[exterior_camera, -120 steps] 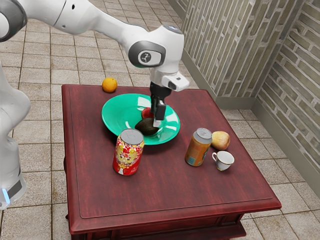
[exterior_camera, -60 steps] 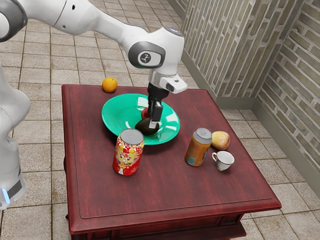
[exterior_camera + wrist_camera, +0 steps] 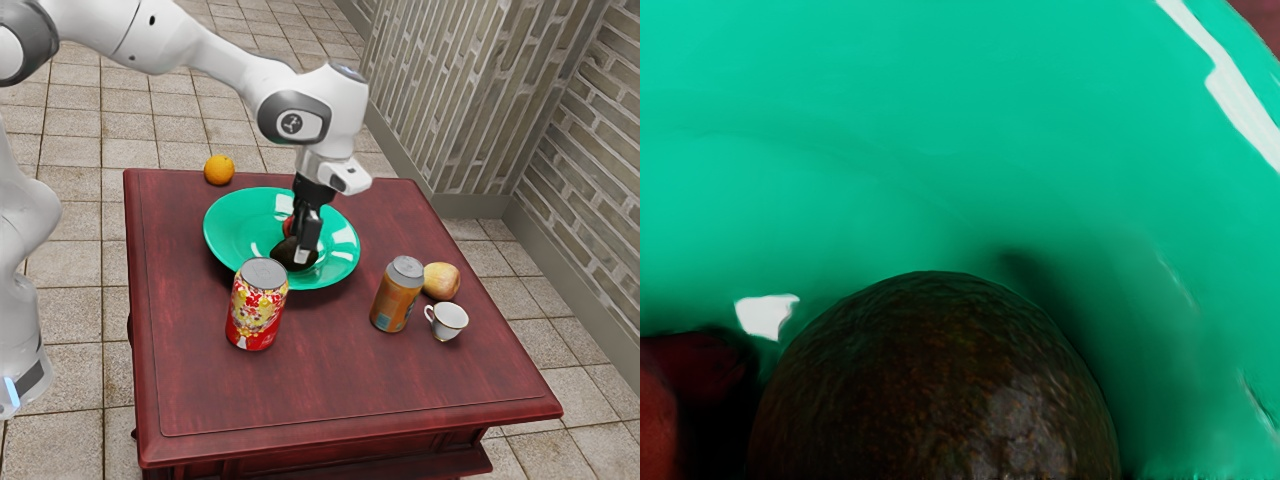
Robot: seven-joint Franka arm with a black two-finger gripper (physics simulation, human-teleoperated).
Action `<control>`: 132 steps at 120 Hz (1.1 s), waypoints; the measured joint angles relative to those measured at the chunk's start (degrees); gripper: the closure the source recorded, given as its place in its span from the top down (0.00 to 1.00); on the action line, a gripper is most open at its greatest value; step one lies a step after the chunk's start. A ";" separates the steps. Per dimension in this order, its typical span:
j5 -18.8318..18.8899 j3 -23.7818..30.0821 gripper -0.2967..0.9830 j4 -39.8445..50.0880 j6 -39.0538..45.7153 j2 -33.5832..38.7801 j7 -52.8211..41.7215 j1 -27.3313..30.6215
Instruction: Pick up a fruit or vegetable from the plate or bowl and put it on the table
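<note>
My gripper points down over the green bowl, right at the avocado, but I cannot tell whether my jaws are apart or together, or whether they clamp it. The avocado lies in the bowl, dark, rough-skinned and rounded; in the wrist view it bulges up large just under me, with a soft shadow on the green beside it. Close by it in the bowl is a red fruit, partly hidden behind me in the exterior view. The bowl is wide and shiny, with white glints on its inner wall. Next out from the bowl, toward the exterior view's lower edge, an upright can with a red, yellow and white pattern overlaps the rim in that view; I cannot tell if the two touch. Toward the exterior view's right, an orange can with a grey top stands upright, with a pale yellow and pinkish fruit just beside it. Near them both sits a white cup, its handle turned toward the orange can. Past the bowl, on the side away from the patterned can, an orange is near the edge of the desk. The desk is dark red wood and carries all of this. Beyond it are pale floor tiles and a brick wall.
</note>
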State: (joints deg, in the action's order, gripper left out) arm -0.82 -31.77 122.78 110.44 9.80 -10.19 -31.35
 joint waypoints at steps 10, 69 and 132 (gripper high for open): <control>0.03 -0.24 0.77 0.33 0.02 -0.01 -0.07 0.07; 0.19 -0.55 0.77 2.36 0.15 -0.17 -0.31 0.10; 0.91 -0.47 0.47 2.01 1.26 -0.09 0.67 -0.16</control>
State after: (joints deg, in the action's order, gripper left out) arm 0.08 -32.23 124.79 111.70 9.71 -9.51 -31.52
